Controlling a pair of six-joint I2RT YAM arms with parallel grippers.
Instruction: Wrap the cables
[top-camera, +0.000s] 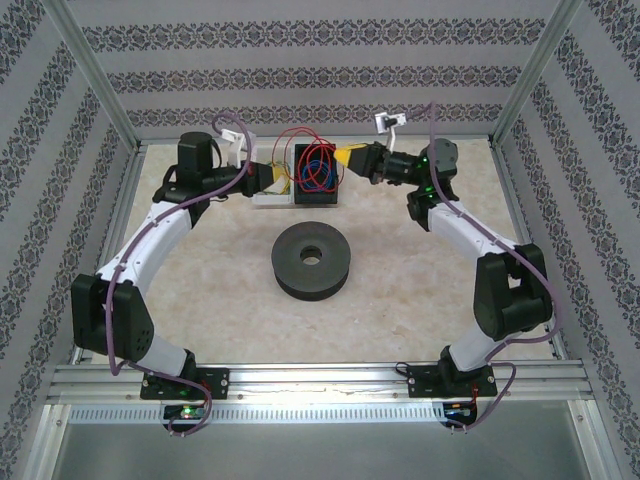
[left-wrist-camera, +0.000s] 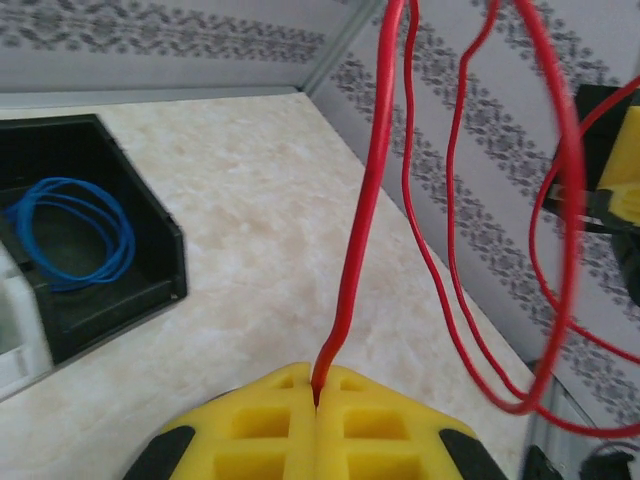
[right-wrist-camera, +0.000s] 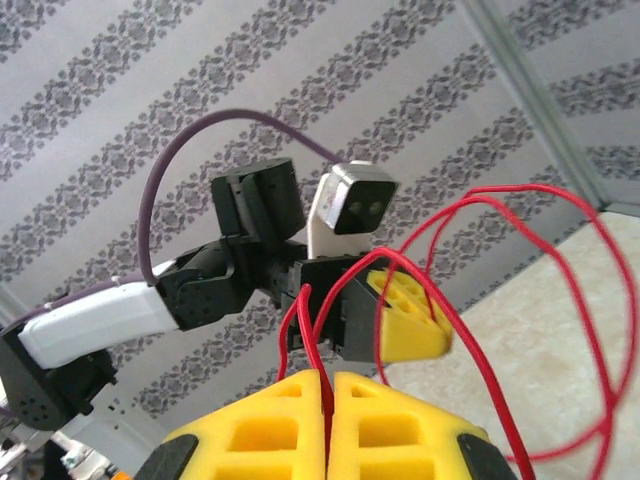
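The cable is a thin red wire (top-camera: 300, 132) held in loose loops above the bins at the back of the table, between both grippers. My left gripper (top-camera: 283, 178) is shut on one strand; in the left wrist view the red wire (left-wrist-camera: 365, 200) rises straight out of the closed yellow jaws (left-wrist-camera: 318, 395), and more loops hang to the right. My right gripper (top-camera: 343, 157) faces it from the right, also shut. In the right wrist view the red wire (right-wrist-camera: 316, 345) is pinched between the yellow jaws (right-wrist-camera: 328, 385), with the left gripper (right-wrist-camera: 405, 320) just beyond.
A black bin (top-camera: 316, 195) below the loops holds a blue wire coil (left-wrist-camera: 70, 230). A white bin (top-camera: 272, 197) stands to its left. A black ring-shaped spool (top-camera: 312, 260) lies mid-table. Patterned walls and metal frame posts enclose the table.
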